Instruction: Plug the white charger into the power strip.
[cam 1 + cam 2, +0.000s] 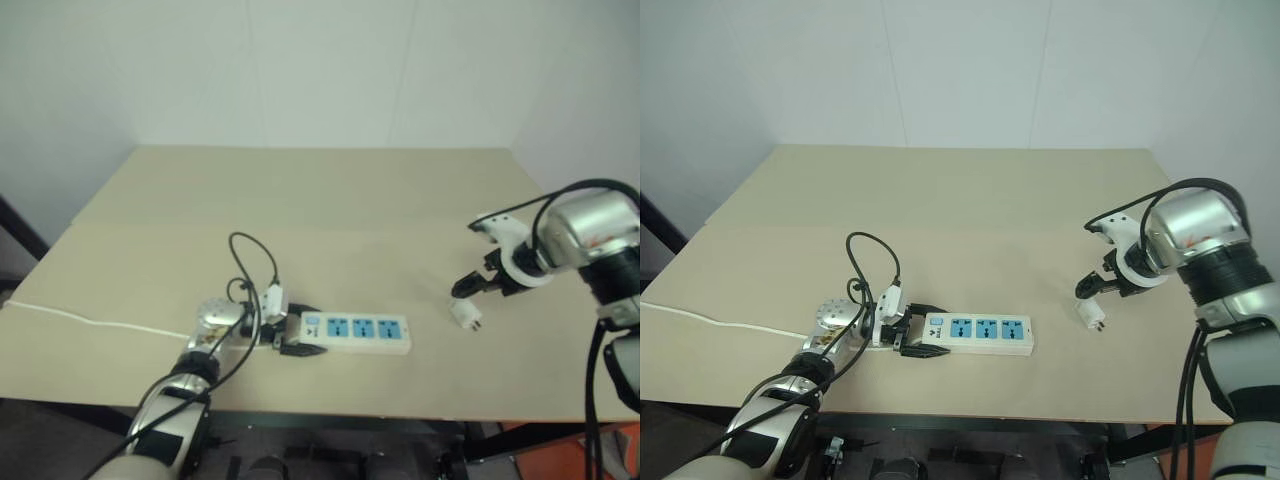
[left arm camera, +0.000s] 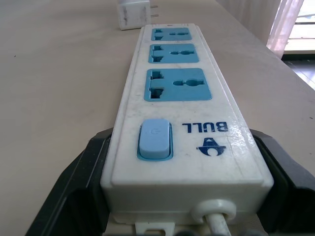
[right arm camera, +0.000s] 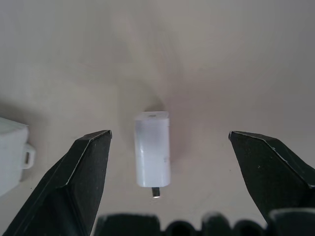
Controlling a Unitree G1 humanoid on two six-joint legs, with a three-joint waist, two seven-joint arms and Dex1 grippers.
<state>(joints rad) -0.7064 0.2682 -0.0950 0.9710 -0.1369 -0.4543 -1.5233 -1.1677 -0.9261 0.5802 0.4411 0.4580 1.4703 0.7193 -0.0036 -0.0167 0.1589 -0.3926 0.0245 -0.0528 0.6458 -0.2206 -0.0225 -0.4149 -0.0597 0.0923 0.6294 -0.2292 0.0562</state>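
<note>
The power strip lies flat near the table's front edge, its three blue socket faces up. My left gripper is shut on the strip's cord end, one black finger on each long side by the blue switch. The white charger lies on its side on the table, to the right of the strip, apart from it. My right gripper hangs just above the charger, pointing steeply down, open. In the right wrist view the charger lies between the two spread fingers, untouched.
The strip's thin white cord runs left along the beige table and off its left edge. A black cable loop arches over my left wrist. A pale wall stands behind the table.
</note>
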